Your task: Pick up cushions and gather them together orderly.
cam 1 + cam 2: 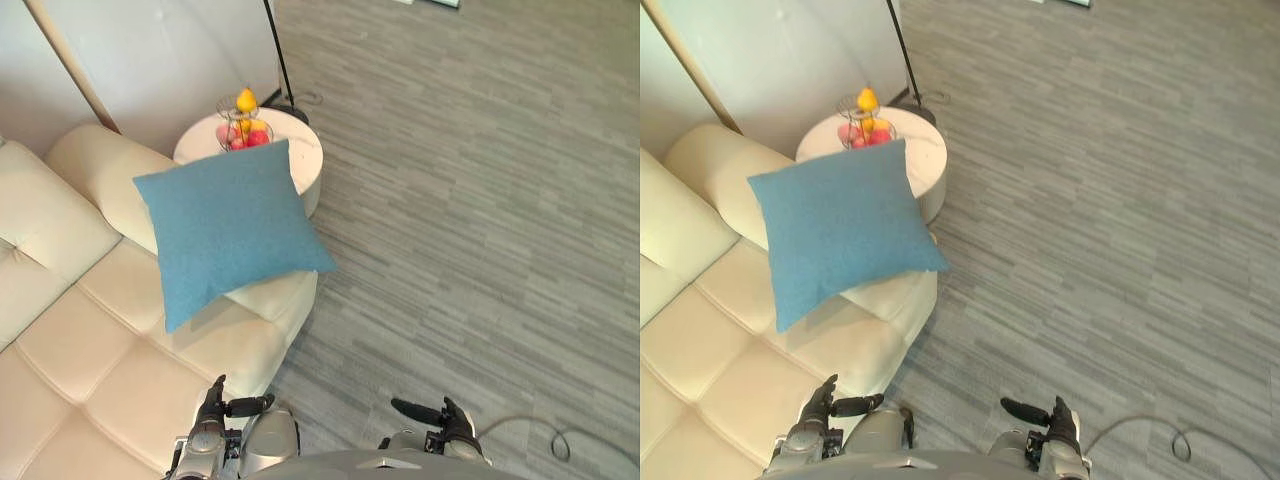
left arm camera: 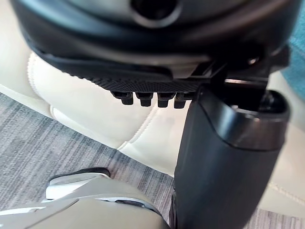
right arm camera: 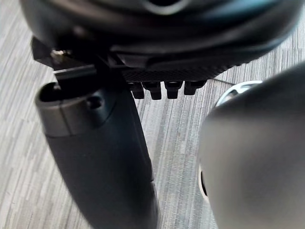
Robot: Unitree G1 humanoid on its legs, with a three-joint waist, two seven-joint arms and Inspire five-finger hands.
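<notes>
Cushion: one blue square cushion [image 1: 230, 230] lies face up on the end of the cream sofa [image 1: 90, 350], across the rounded armrest and partly over the seat.
Cushion heading: it is square, so no side reads as longer. It sits turned like a skewed diamond. One corner points toward the round white surface [image 1: 308, 160], the opposite corner points down over the seat, and a third juts just past the sofa's edge over the floor [image 1: 480, 200].
Cushion tilt: the edge nearest the surface rides higher on the armrest, and the face slopes down toward the seat.
Surface: it stands just beside the sofa's end, and the cushion's top corner overlaps its rim in the eye views. A wire basket of fruit [image 1: 243, 128], yellow above and red below, stands on it.
Pole: a thin dark pole [image 1: 282, 60] rises behind the surface.
Left robot hand [image 1: 209, 415]: low over the sofa's front edge and well apart from the cushion. Its fingers are straight, the thumb is spread, and it holds nothing.
Right robot hand [image 1: 456, 420]: low over the grey floor and well apart from the cushion. Its fingers are loose, the thumb is out, and it is empty.
</notes>
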